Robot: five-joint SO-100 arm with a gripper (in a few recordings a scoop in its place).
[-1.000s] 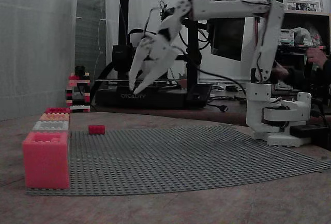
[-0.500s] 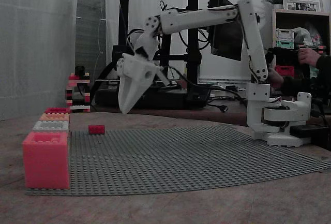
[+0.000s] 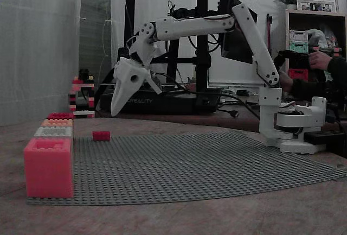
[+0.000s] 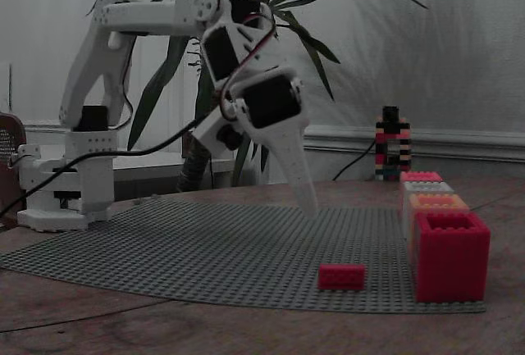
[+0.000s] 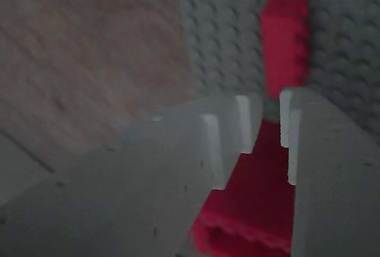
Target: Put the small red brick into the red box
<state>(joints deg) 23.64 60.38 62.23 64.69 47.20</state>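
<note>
Small deep-red studded toy brick [image 3: 101, 135] lies alone on the grey studded baseplate [image 3: 206, 164], near the row of boxes.
The white tool [image 3: 114, 111] hangs above it, tips pointing down and close together, holding nothing; the dark crimson brick-built box [image 4: 451, 255] stands just beside the brick in a fixed view.
</note>
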